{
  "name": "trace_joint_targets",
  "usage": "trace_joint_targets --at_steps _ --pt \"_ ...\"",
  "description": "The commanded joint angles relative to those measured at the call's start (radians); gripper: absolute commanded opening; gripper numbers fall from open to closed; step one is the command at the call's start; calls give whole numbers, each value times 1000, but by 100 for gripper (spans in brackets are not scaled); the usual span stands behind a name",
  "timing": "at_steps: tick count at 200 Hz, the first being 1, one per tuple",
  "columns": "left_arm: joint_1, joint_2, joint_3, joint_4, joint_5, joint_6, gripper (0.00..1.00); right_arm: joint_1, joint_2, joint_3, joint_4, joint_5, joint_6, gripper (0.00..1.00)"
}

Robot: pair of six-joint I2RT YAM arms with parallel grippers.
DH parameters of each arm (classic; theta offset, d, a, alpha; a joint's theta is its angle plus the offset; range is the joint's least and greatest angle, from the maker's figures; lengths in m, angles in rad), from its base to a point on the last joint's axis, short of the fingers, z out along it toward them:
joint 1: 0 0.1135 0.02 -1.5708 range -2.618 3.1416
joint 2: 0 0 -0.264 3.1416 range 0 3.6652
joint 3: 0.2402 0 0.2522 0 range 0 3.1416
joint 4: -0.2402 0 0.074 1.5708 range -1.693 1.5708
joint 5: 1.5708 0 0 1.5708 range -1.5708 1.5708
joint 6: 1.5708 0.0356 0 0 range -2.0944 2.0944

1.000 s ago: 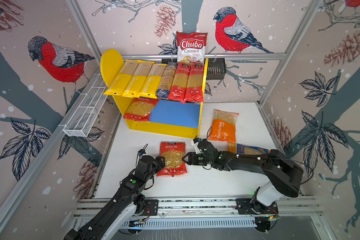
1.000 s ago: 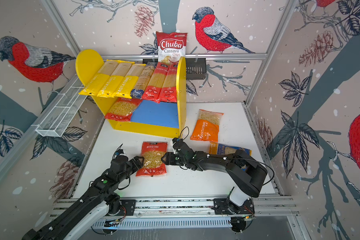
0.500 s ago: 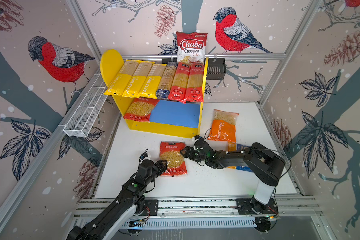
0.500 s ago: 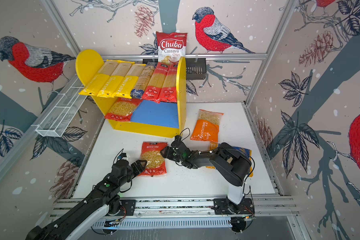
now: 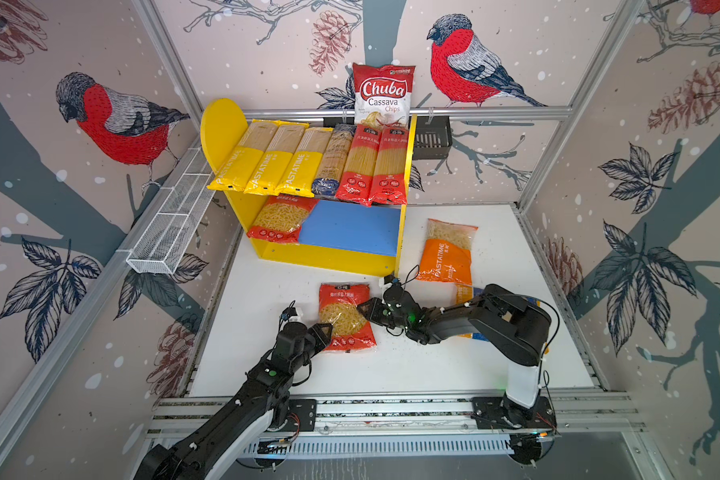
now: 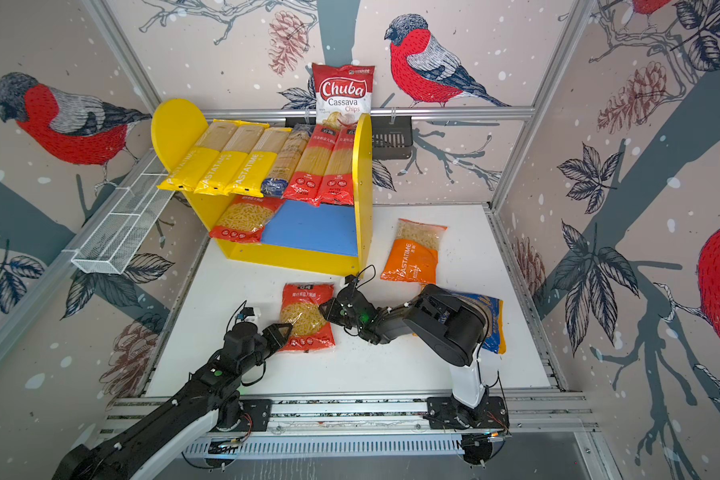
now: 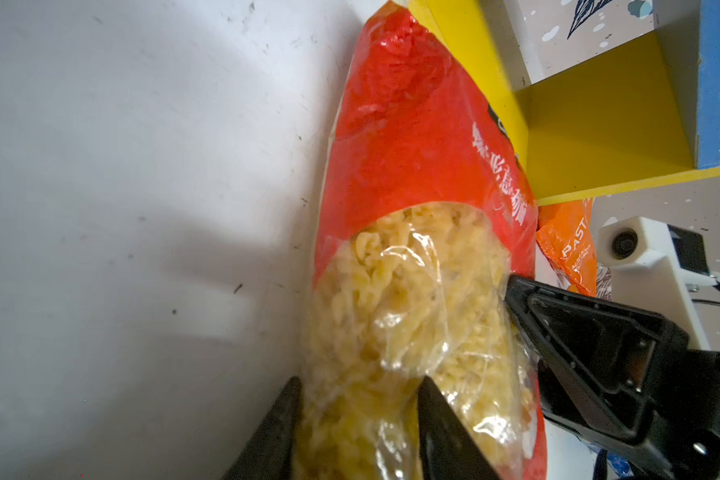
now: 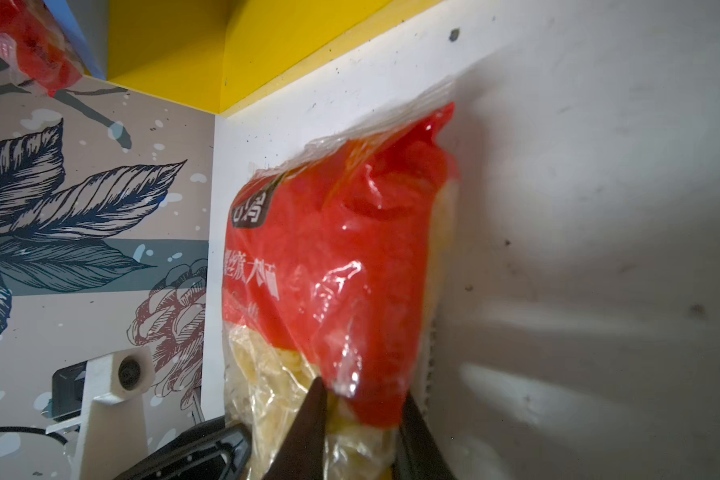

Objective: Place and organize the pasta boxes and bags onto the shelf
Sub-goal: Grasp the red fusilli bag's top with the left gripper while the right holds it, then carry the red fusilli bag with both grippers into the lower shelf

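Observation:
A red macaroni bag (image 5: 346,316) (image 6: 306,316) lies on the white table in front of the shelf (image 5: 333,257) (image 6: 296,257). My left gripper (image 5: 325,330) (image 7: 358,399) is closing on its near left edge, pasta bulging between the fingers. My right gripper (image 5: 364,309) (image 8: 362,399) is closing on its right edge. Several long spaghetti packs (image 5: 308,162) cover the shelf's upper board. Another red macaroni bag (image 5: 279,218) sits on the left of the blue lower board. An orange bag (image 5: 447,251) lies right of the shelf. A blue-orange bag (image 6: 489,320) is partly hidden under the right arm.
A Chuba chips bag (image 5: 383,93) stands behind the shelf by a black slotted basket (image 5: 431,137). A white wire-mesh basket (image 5: 171,224) hangs on the left wall. The right part of the blue lower board (image 5: 350,226) is bare.
Both grippers have been closing onto opposite edges of the red macaroni bag. The left one sank a little, and the right arm's elbow folded in toward the bag.

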Motion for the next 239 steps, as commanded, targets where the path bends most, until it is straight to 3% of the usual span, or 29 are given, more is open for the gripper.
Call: trace_joint_targets --at_steps 1,73,139,184,239 --pt "1 -2 17 0 10 -11 34 7 -25 -12 62 -8 12 20" --pt "1 -57 101 -75 9 7 7 13 -96 -33 106 23 -4 7" --pt "1 -96 218 -186 -18 72 0 18 -163 -31 118 52 -43 2" --pt "1 -127 324 -244 -95 190 0 44 -254 17 93 150 -172 0" --pt "83 95 569 -154 -133 425 0 31 -223 179 101 242 -322 0"
